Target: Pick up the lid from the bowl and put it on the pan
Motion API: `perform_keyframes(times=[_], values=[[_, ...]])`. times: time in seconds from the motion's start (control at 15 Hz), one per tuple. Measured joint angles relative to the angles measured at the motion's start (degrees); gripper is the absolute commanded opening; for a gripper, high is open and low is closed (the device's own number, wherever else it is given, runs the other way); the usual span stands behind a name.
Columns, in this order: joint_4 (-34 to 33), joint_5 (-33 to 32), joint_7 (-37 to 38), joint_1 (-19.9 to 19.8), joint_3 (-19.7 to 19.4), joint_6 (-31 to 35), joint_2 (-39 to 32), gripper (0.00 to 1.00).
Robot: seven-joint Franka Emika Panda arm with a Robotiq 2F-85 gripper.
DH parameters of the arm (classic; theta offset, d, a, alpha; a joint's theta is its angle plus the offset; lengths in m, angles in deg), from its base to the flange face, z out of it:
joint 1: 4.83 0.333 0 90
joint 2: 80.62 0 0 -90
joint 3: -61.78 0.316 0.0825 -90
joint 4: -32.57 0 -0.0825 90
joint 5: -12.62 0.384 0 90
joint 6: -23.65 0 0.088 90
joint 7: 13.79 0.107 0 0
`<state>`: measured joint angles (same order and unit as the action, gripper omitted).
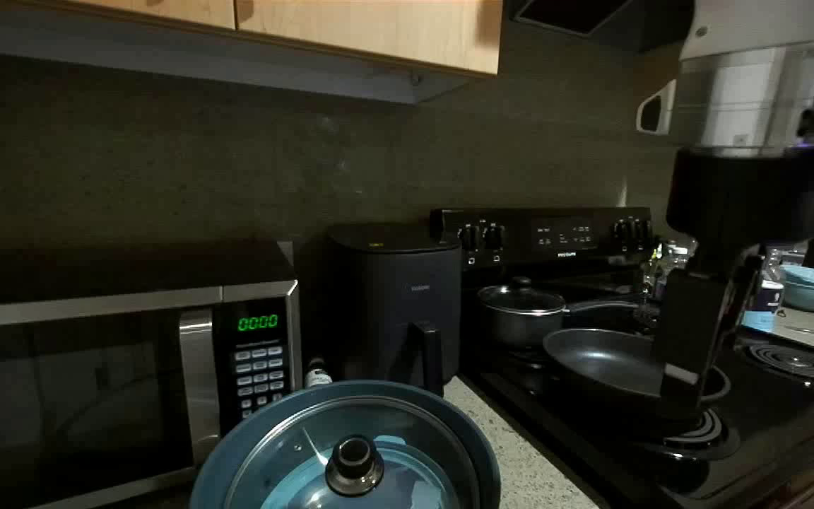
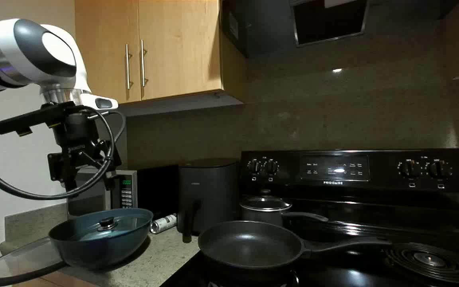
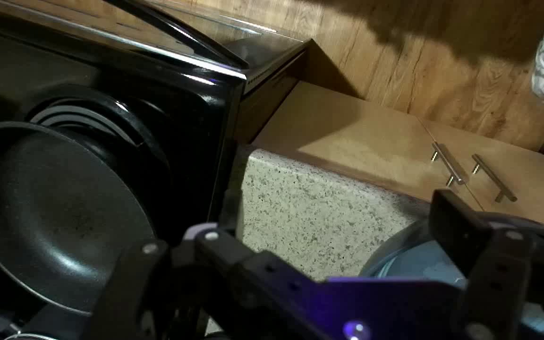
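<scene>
The gripper (image 3: 340, 212) hangs in the air, its two fingers (image 3: 456, 226) well apart. The lid (image 1: 354, 459) sits knob-up inside the rim of the bowl (image 2: 98, 251), which stands on the counter (image 2: 165, 251) in front of the microwave (image 1: 96, 382). A can (image 2: 164, 224) lies on its side between the bowl and a black air fryer (image 2: 207, 191), which stands next to the stove (image 2: 349, 275). There the pan (image 2: 253, 245) rests, partly covering a coil burner (image 1: 705, 428), with a smaller lidded pot (image 2: 261, 217) close behind. A wooden cupboard (image 2: 177, 52) overhangs the counter; a cable (image 2: 46, 197) loops across the gripper in an exterior view, where a see-through, dark-rimmed piece (image 2: 18, 263) shows near the bowl.
</scene>
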<state>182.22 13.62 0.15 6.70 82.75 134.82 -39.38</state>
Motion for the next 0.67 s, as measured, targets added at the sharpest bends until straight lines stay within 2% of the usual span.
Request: perform_keyframes(times=[0.27, 0.67], values=[[-0.74, -0.41, -0.04, 0.02, -0.03, 0.9, -0.56, 1.0], [-10.08, -4.82, -0.1, 0.02, 2.33, 13.5, -10.33, 1.0]])
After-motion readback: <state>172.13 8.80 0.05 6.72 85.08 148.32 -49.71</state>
